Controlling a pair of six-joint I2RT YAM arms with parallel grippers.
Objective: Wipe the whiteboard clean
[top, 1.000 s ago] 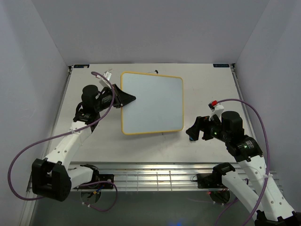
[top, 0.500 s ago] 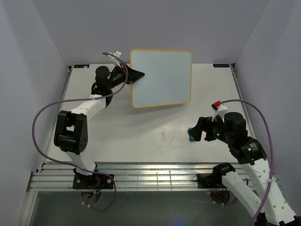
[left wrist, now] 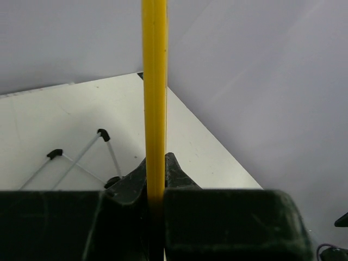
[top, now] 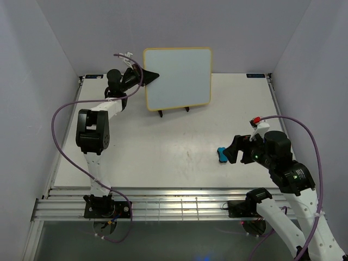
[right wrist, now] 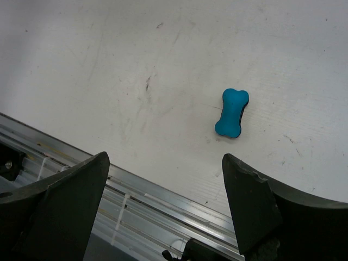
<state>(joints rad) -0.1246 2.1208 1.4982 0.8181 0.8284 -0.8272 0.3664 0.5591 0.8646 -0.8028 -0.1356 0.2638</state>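
Two arms, two separate jobs at this instant.

Near side: right gripper (right wrist: 166,159) hangs over the bench (top: 163,152) with fingers spread wide and nothing between them. The blue bone-shaped eraser (right wrist: 232,112) lies flat on the bench just ahead of it, apart from both fingers. In the right wrist view it sits forward of the fingertips and off centre, closer to the right-hand finger. Its long axis runs roughly along the reach direction with a slight tilt, so the narrow waist already lies across the closing line. Judgement: the pick-up needs a short advance and a small sideways shift, with little or no wrist roll. This arm is far nearer the eraser than the left one.

Far side: left gripper (top: 149,77) is clamped on the left edge of the whiteboard (top: 178,78). The left wrist view shows the yellow frame (left wrist: 155,81) pinched edge-on between the fingers. The board stands upright near the back of the bench, face toward the arm bases, with the wire easel stand (left wrist: 81,157) behind it, feet on the bench. I cannot tell whether the board's weight is on the stand or on the gripper. No writing resolves on the face from overhead.

Judgement: board lies well apart from the eraser, far and left of it; wiping not yet begun.
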